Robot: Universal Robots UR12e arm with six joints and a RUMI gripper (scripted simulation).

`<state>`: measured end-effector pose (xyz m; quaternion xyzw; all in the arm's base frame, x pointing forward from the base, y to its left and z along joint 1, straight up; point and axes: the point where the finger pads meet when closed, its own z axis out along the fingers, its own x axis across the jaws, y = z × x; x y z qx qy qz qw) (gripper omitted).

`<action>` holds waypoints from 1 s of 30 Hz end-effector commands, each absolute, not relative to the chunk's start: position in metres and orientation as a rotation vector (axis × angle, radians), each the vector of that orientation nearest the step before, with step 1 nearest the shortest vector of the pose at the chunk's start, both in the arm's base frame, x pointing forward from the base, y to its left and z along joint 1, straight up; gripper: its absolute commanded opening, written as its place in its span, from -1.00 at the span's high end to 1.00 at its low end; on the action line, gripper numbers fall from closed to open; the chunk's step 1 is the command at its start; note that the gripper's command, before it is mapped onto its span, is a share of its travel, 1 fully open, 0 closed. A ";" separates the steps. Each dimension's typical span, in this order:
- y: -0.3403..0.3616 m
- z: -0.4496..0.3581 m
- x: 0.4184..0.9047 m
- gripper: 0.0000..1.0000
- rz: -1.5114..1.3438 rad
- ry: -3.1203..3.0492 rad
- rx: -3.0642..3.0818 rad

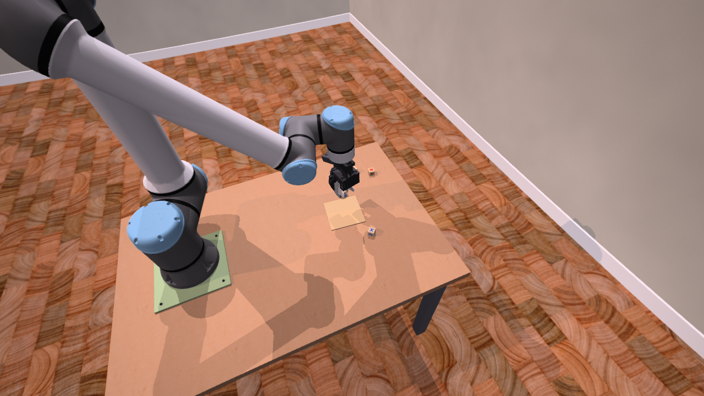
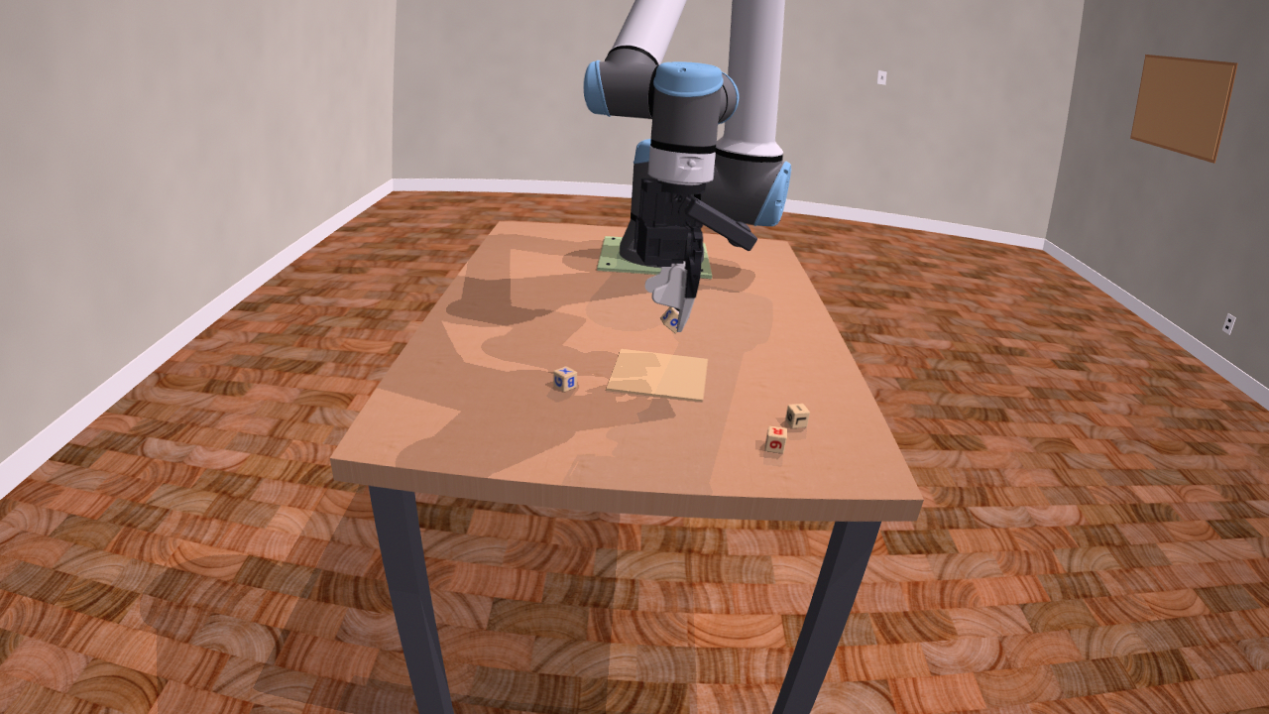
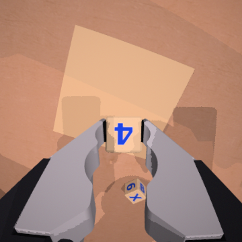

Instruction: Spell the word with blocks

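Blocks, four counted. One block [image 3: 123,134] is being held in the gripper [image 3: 123,136], clamped between the two grey fingers and hanging in the air above the near edge of the mat [image 3: 134,77]; the face turned to the wrist camera is showing a blue 4, upside down in that view. In the exterior view the same held block [image 2: 671,318] is hovering over the surface [image 2: 532,443], on the arm's side of the mat [image 2: 658,374].

A second block [image 2: 564,379], blue-lettered, is sitting on the surface just beside the mat and off it; the wrist view is showing it [image 3: 135,191] with an X, a 6 and a B on its visible faces, and in the top view it [image 1: 371,231] is lying with an X uppermost.

Two more blocks are resting close together near the surface's far corner, well apart from the mat: one with red characters [image 2: 775,439] and one with a dark mark [image 2: 796,416].

Mat, one, pale and square, carrying no block.

Arm, one, standing on one green base plate [image 1: 164,302].
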<state>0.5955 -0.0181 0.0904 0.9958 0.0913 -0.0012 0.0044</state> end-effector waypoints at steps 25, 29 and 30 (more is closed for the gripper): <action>-0.022 0.081 0.594 0.89 -0.002 1.254 2.874; -0.023 0.080 0.594 0.89 -0.003 1.379 2.816; -0.023 0.080 0.594 0.89 -0.003 1.410 2.801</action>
